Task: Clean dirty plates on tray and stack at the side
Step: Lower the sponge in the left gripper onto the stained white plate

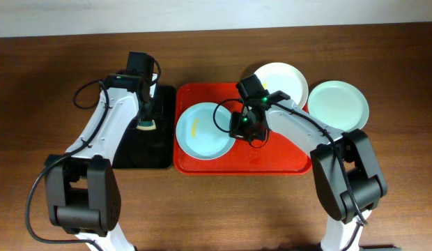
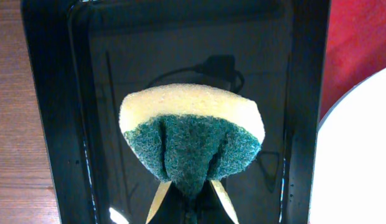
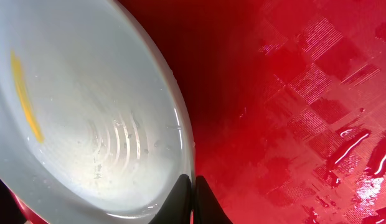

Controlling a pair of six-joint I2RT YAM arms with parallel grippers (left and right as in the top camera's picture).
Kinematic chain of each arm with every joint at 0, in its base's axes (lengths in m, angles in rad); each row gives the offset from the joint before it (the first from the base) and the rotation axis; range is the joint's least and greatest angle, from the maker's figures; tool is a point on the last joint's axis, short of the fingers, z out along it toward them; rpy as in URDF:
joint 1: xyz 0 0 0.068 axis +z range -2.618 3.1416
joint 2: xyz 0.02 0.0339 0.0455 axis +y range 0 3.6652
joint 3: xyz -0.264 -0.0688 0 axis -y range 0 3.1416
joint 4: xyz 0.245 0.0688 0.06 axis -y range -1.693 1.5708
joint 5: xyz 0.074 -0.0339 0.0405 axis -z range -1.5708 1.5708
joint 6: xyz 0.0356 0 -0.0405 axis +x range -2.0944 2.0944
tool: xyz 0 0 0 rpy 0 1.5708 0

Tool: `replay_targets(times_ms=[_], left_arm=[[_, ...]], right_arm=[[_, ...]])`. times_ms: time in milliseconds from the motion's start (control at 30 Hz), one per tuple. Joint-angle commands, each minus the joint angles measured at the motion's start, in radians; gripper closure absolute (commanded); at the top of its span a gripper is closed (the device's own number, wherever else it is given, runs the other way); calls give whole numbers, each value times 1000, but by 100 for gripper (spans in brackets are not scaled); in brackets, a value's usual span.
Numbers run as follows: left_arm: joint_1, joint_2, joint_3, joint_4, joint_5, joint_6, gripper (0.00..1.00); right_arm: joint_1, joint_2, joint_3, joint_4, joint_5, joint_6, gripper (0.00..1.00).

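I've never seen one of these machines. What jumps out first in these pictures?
The bright red tray mid-table, with a light blue plate on its left half bearing a yellow smear; the right gripper pinches that plate's rim. Beside it, the left gripper clamps a yellow-and-green sponge over a black tray.

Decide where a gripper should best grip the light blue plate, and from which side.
Its thin raised rim on the right, nearest the right gripper, coming from above: the shallow light blue plate sits low in the red tray, leaving only that lip to pinch.
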Motion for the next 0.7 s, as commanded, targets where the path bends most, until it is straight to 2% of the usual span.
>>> replay_targets(times_ms=[0,433,667], left_arm=[[-2,3,9,0,11,11,100],[-2,3,9,20,-30,11,100],[-30,3,9,17,177,11,100]], right_arm=[[5,14,-3,0,2,-13,96],[5,14,-3,1,2,-13,95],[5,14,-3,2,3,-13,95]])
